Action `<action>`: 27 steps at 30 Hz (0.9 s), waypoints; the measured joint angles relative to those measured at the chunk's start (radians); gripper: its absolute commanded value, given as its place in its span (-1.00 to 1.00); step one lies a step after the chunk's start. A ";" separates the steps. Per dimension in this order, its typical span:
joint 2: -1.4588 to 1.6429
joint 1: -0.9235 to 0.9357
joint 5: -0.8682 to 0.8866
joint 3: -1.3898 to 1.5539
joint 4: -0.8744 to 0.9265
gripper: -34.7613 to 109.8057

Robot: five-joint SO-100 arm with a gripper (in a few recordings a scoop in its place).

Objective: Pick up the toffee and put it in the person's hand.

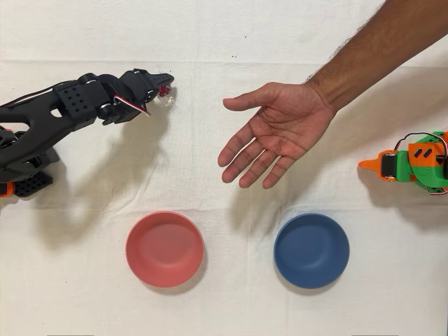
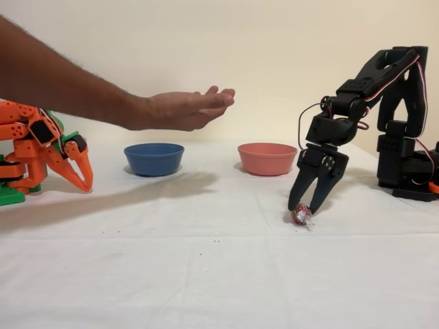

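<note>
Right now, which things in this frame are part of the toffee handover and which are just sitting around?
Part of the job:
- toffee, on the cloth at the fingertips
- black gripper, jaws down around the toffee
- person's hand, open, palm up, held above the table

Just lying about:
- pink bowl
- blue bowl
- orange arm, idle

We count one toffee (image 2: 301, 216), two bowls, one red (image 1: 164, 248) and one blue (image 1: 311, 250), one hand (image 1: 276, 133), and two arms, one black (image 2: 384, 89) and one idle orange (image 2: 41, 147).

Toffee (image 1: 164, 90) at pincer (image 1: 159, 87) tip
</note>
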 measured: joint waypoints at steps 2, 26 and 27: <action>-0.011 0.000 0.000 -0.023 0.000 -0.12; -0.034 -0.020 -0.071 -0.051 0.000 -0.34; -0.034 -0.020 -0.074 -0.051 -0.002 -0.35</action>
